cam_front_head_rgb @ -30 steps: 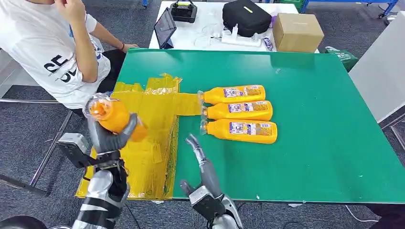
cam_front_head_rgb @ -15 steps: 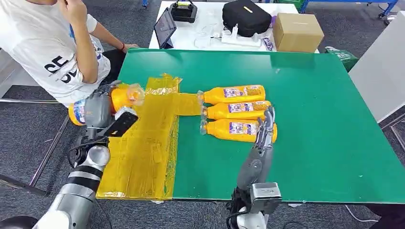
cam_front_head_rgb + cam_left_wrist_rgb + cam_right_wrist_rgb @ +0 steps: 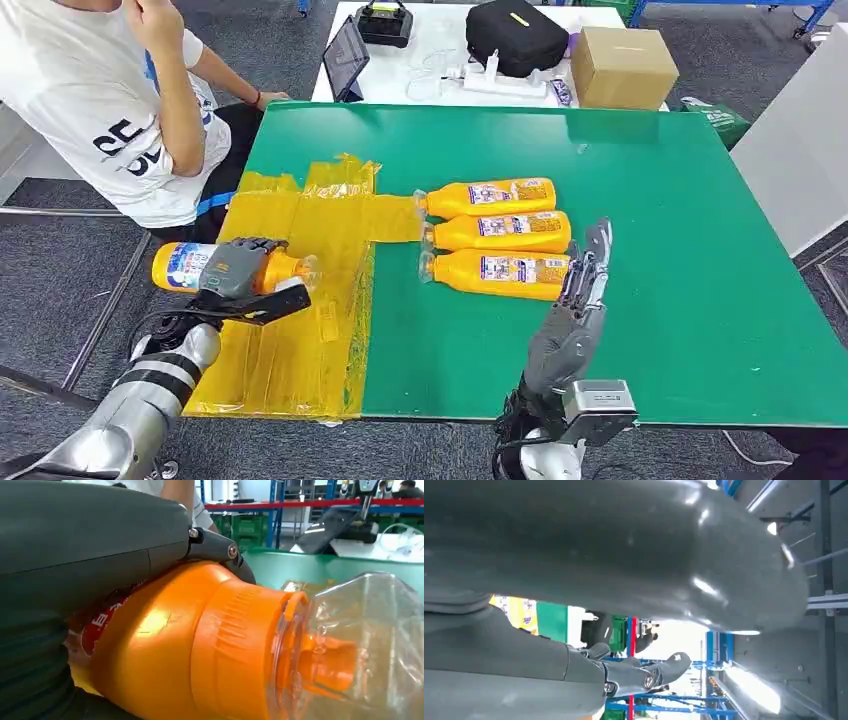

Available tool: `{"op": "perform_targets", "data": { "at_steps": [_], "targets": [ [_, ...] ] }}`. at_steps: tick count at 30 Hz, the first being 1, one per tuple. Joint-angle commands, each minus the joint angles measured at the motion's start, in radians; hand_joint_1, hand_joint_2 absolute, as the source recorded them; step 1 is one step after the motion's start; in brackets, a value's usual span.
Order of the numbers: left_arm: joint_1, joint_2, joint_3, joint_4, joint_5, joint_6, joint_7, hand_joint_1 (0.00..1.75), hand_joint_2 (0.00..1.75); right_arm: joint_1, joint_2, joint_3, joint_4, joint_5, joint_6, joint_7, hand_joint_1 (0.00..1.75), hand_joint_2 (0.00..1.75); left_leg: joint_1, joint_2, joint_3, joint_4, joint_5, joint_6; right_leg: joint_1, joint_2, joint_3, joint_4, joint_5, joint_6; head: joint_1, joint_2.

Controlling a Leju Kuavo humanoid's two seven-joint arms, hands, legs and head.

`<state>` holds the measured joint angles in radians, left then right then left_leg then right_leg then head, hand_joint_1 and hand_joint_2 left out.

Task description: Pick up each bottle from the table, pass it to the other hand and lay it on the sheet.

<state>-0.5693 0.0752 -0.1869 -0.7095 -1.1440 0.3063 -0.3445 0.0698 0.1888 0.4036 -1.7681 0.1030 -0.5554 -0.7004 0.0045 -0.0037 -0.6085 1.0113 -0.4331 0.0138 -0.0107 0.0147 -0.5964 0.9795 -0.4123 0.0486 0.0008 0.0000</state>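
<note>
**Q:** Where's your bottle right now?

**A:** Your left robot hand (image 3: pixel 238 272) is wrapped around the bottle (image 3: pixel 200 268), fingers clamped over its middle. Bottle lies near level, clear cap (image 3: pixel 303 268) toward the table's middle, body hanging over the outer edge of the yellow sheet (image 3: pixel 300 330). In the left wrist view a finger (image 3: pixel 220 550) presses across the orange shoulder (image 3: pixel 165 645), so the grip looks firm. Whether the bottle rests on the sheet or hangs just above it, you can't tell.

**Q:** Why held sideways?

**A:** Likely so it goes down flat, as the task asks. My reading: you're at the laying-down step.

**Q:** And the right side?

**A:** Your right robot hand (image 3: pixel 578 290) holds nothing; fingers straight and apart, raised beside the base end of the nearest bottle (image 3: pixel 505 273) on the green table (image 3: pixel 680 300). Three bottles (image 3: pixel 495 238) lie side by side there, caps toward the sheet. That hand looks placed for the next pickup.

**Q:** Anything close by?

**A:** A person (image 3: pixel 110 100) sits at the table's far left corner, near the sheet.
</note>
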Motion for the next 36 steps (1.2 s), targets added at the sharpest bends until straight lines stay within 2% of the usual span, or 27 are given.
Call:
{"op": "perform_targets", "data": {
  "at_steps": [1,9,10,11,12,13,14,16,17,23,30,32,35,36],
  "targets": [
    [0.005,0.042,-0.034,0.073,0.034,-0.056,-0.050,1.75,1.75,0.000,0.007,-0.062,0.070,-0.016,0.048,0.002,0.00,0.00,0.000,0.000,0.003,-0.001,-0.001,0.000,0.001,0.000,0.003,-0.001,0.000,-0.001,0.000,0.000],
    [0.090,0.042,-0.009,0.021,0.159,-0.192,-0.136,1.75,1.75,-0.024,0.032,-0.073,0.183,-0.010,0.117,0.002,0.00,0.00,0.000,0.002,0.005,-0.002,-0.001,0.000,0.001,0.001,0.005,-0.002,0.000,-0.001,0.000,0.000],
    [0.104,0.045,-0.014,0.006,0.168,-0.204,-0.145,1.54,1.75,-0.028,0.038,-0.080,0.202,-0.007,0.125,0.002,0.00,0.00,0.000,0.002,0.005,-0.002,-0.001,-0.001,0.000,0.001,0.005,-0.002,0.000,-0.001,0.000,0.000],
    [0.123,0.045,-0.008,-0.009,0.199,-0.232,-0.165,0.17,1.75,-0.031,0.042,-0.084,0.225,-0.011,0.135,0.002,0.00,0.00,0.000,0.004,0.008,-0.003,-0.001,-0.001,0.001,0.002,0.007,-0.003,0.000,-0.002,0.000,0.000],
    [0.140,0.053,-0.015,-0.027,0.216,-0.258,-0.177,0.05,1.75,-0.038,0.045,-0.088,0.249,-0.009,0.142,0.002,0.00,0.00,0.000,0.004,0.007,-0.003,-0.001,-0.001,0.000,0.003,0.007,-0.003,0.000,-0.001,0.000,0.000],
    [0.157,0.052,-0.006,-0.047,0.247,-0.274,-0.196,0.09,1.75,-0.041,0.048,-0.091,0.263,-0.009,0.150,0.002,0.00,0.00,0.000,0.003,0.007,-0.003,-0.001,-0.001,0.000,0.002,0.007,-0.003,0.000,-0.001,0.000,0.000],
    [0.176,0.047,0.002,-0.069,0.270,-0.277,-0.209,0.00,1.75,-0.044,0.051,-0.094,0.276,-0.008,0.153,0.002,0.00,0.00,0.000,0.002,0.007,-0.003,-0.001,0.000,0.000,0.002,0.007,-0.002,0.000,-0.001,0.000,0.000],
    [0.202,0.051,-0.013,-0.116,0.285,-0.294,-0.215,0.00,1.75,-0.048,0.056,-0.099,0.298,-0.009,0.161,0.002,0.00,0.00,0.000,0.002,0.008,-0.002,-0.001,0.000,0.000,0.002,0.007,-0.002,0.000,-0.001,0.000,0.000],
    [0.214,0.057,-0.026,-0.142,0.292,-0.306,-0.210,0.00,0.00,-0.051,0.060,-0.104,0.313,-0.009,0.162,0.002,0.00,0.00,-0.001,0.002,0.008,-0.003,-0.001,0.000,0.000,0.001,0.008,-0.002,0.000,-0.001,0.000,0.000],
    [0.213,0.054,-0.030,-0.150,0.295,-0.313,-0.201,0.00,0.00,-0.049,0.061,-0.110,0.318,-0.014,0.166,0.002,0.00,0.00,0.000,-0.001,0.009,-0.002,-0.001,-0.001,0.000,-0.001,0.010,-0.002,-0.001,-0.002,0.000,0.000],
    [0.258,0.067,-0.058,-0.228,0.407,-0.389,-0.194,0.00,0.00,-0.060,0.082,-0.141,0.376,-0.005,0.187,0.002,0.00,0.00,0.001,0.000,0.009,-0.002,0.000,-0.001,0.001,0.000,0.009,-0.002,0.000,-0.002,0.000,0.000],
    [0.268,0.055,-0.036,-0.246,0.469,-0.422,-0.205,0.00,0.00,-0.062,0.084,-0.143,0.385,-0.004,0.187,0.002,0.00,0.00,0.000,-0.001,0.007,-0.002,0.000,-0.001,0.000,-0.001,0.008,0.000,0.000,-0.001,0.000,0.000],
    [0.283,0.002,0.017,-0.301,0.540,-0.401,-0.209,0.00,0.00,-0.064,0.085,-0.137,0.396,0.001,0.190,0.004,0.00,0.00,0.000,-0.001,0.007,-0.002,0.000,-0.001,0.000,-0.002,0.008,-0.001,0.000,-0.001,0.000,0.000],
    [0.291,-0.046,0.077,-0.336,0.607,-0.367,-0.210,0.00,0.00,-0.062,0.083,-0.131,0.395,0.020,0.184,0.010,0.00,0.00,0.001,0.000,0.010,-0.002,-0.001,-0.001,0.002,-0.002,0.011,-0.002,-0.001,-0.002,0.000,0.000]
  ]
}}
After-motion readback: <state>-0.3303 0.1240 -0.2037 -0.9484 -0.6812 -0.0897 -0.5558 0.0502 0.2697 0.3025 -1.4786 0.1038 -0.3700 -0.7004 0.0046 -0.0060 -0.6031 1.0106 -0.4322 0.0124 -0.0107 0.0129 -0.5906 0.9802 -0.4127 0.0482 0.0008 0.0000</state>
